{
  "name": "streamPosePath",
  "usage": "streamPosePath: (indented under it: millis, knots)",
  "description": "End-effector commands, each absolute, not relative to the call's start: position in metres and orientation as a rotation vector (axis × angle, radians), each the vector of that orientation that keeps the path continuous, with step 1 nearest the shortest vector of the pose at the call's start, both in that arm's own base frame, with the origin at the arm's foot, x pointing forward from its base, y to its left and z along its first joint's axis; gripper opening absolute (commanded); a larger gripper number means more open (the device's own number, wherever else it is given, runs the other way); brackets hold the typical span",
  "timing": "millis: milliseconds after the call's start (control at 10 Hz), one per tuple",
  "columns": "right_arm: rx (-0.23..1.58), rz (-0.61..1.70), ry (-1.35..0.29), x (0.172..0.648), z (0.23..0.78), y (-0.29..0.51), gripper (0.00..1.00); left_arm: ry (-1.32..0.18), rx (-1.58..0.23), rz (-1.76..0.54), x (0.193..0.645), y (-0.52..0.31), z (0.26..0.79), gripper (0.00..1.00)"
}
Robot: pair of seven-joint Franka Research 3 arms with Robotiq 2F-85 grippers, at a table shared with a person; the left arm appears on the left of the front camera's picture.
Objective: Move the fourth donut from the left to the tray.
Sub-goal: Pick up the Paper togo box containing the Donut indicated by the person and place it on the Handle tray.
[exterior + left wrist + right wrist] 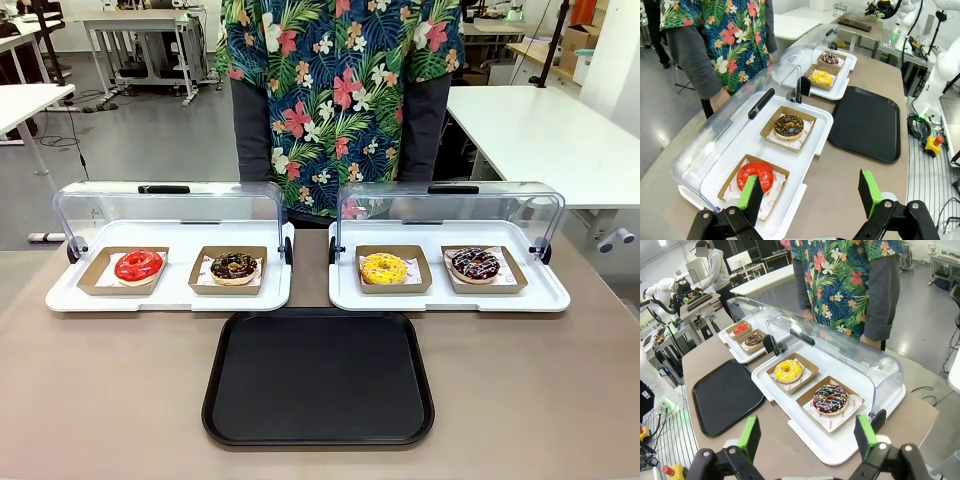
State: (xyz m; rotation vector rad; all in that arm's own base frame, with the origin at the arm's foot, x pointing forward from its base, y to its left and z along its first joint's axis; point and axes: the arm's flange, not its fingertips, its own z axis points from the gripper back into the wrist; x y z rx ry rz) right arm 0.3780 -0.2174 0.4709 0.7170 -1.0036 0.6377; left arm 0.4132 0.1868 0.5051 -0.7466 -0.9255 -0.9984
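Four donuts, one per cardboard holder, two per display tray. The fourth donut sits rightmost in the right display tray. One black tray lies on the counter. Left gripper and right gripper: fingers apart.

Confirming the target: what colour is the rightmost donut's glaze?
Fourth donut: dark chocolate glaze, pink-and-white sprinkles; clearest in right wrist view.
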Motion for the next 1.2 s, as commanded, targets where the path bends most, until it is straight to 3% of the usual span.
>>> streamPosePath:
  millis: [0,1100]
  knots:
    - [0.716,0.653,-1.037,0.3825,0.4731,-0.2177,1.0,-0.924,-0.751,-1.013,0.4119,0.1864,0.5063,1.0]
    - [0.716,0.653,-1.037,0.3825,0.4731,-0.2177,1.0,-0.924,-0.751,-1.013,0.4119,0.1864,0.5063,1.0]
